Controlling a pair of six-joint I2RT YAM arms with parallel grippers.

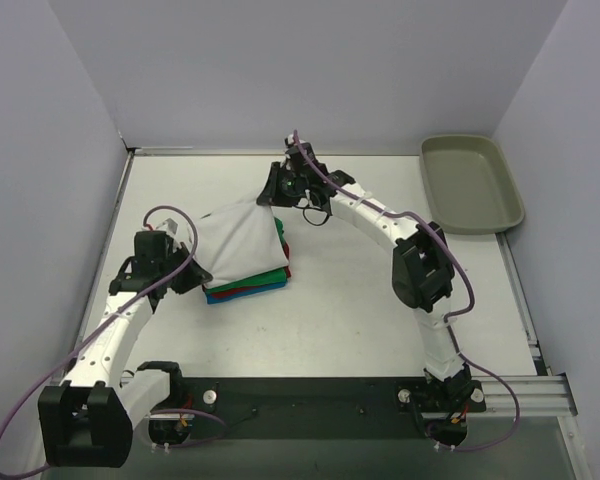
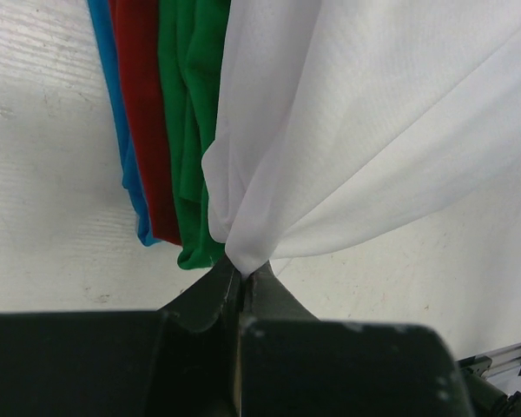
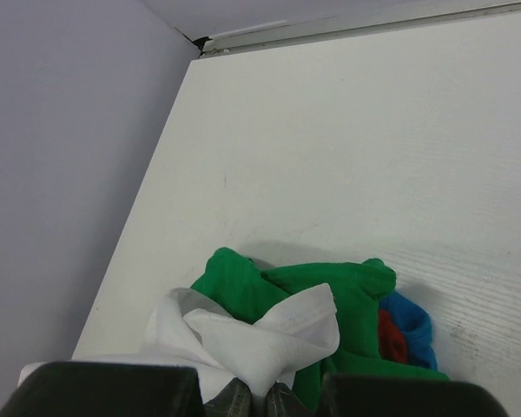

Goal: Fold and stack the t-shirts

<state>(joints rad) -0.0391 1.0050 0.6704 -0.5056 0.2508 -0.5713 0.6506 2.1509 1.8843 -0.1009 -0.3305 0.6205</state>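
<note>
A white t-shirt (image 1: 236,240) hangs stretched between my two grippers over a stack of folded green (image 1: 277,272), red and blue (image 1: 242,294) t-shirts on the left half of the table. My left gripper (image 1: 195,270) is shut on the white shirt's near-left corner; the left wrist view shows the cloth (image 2: 347,130) pinched at the fingertips (image 2: 246,271). My right gripper (image 1: 271,196) is shut on the far corner, with bunched white cloth (image 3: 260,334) between its jaws (image 3: 259,401) above the green shirt (image 3: 347,295).
A grey-beige plastic tray (image 1: 471,183) stands at the back right corner. Walls close in the table at the left, back and right. A black strip (image 1: 300,405) with the arm bases runs along the near edge.
</note>
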